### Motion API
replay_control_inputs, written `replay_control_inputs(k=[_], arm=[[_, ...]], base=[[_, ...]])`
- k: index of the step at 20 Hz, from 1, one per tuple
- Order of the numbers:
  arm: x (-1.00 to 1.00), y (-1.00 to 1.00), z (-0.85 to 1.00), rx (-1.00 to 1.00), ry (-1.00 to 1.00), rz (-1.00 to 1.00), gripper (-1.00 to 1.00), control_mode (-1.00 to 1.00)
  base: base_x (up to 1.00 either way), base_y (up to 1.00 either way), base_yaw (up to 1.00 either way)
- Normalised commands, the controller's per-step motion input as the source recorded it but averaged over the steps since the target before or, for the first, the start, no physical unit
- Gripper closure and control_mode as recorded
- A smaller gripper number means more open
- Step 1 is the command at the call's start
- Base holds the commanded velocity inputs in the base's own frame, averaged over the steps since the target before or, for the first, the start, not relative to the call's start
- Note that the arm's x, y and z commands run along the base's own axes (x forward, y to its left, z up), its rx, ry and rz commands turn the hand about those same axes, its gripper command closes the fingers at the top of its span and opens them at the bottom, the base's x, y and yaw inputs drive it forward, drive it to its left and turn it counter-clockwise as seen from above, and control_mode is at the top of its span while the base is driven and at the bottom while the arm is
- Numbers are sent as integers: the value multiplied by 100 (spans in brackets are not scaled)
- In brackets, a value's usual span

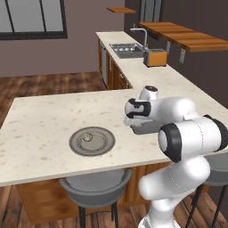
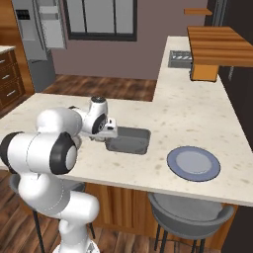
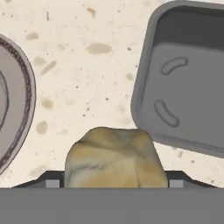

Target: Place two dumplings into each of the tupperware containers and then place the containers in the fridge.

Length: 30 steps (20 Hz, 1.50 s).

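Dumpling (image 3: 114, 156) sits between the tips of the gripper (image 3: 114, 183) in the hand view, a pale, creased lump carried above the bench (image 3: 87, 78). The jaws stand wide, closed on its two sides. It looks light and soft, so a gentle squeeze across its plump middle should suit it; a hard pinch would likely crush or tear the skin, and the rounded sides could slip if the hold is too loose. Just ahead and to one side lies a dark grey container (image 3: 188, 83), empty as far as can be seen, with a raised rim. From the right base view the same container (image 2: 129, 140) rests on the bench just beside the gripper. Another dumpling (image 1: 87, 137) waits on the round grey plate (image 1: 104, 144), well apart from the container.
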Motion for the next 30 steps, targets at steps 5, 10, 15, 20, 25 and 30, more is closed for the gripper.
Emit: replay_control_inputs(k=[5,10,15,20,25,30], arm=[[43,-47,1,-1,7,0,100,-100],[44,-37,4,0,4,0,100,-100],[42,-18,-20,0,2,0,100,-100],[41,-13,-47,0,1,0,100,-100],[25,-13,-34,0,6,0,100,-100],[1,-1,-13,0,6,0,-100,-100]], base=[[0,0,0],[0,0,0],[0,0,0],[0,0,0],[0,0,0],[0,0,0]])
